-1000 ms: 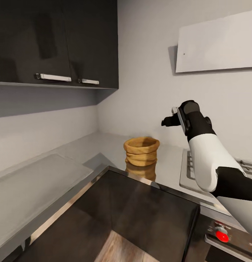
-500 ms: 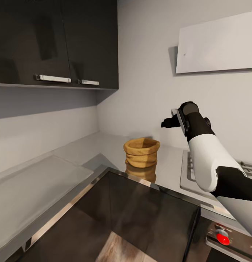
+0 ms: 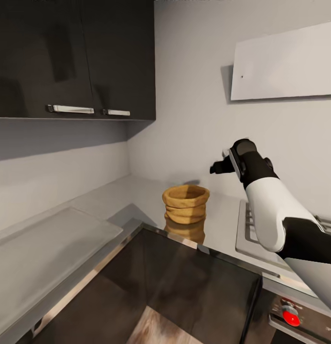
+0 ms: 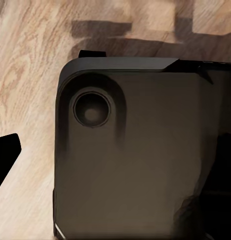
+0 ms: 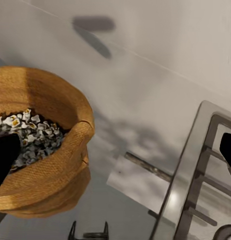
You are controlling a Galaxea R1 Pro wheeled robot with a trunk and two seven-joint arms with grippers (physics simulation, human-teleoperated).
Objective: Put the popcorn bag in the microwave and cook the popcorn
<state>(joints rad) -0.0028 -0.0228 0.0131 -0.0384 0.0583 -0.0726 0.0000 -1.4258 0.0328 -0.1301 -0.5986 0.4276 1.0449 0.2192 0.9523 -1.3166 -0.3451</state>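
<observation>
Right gripper (image 3: 217, 167) hovering above the counter beside the popcorn sack.

The black right gripper is hanging in the air with nothing in it; its two fingertips are sitting wide apart at the edges of the right wrist view. Just beyond it, the squat mustard-yellow cloth popcorn bag (image 3: 186, 204) is standing upright on the long grey brushed-metal countertop (image 3: 112, 200), its rolled rim showing pale kernels inside (image 5: 30, 132). A steel hob with dark grates (image 3: 253, 229) is lying beside the bag. Dark wall cabinets with silver handles (image 3: 74, 57) are hanging over the corner. The left gripper's state I cannot tell.
</observation>
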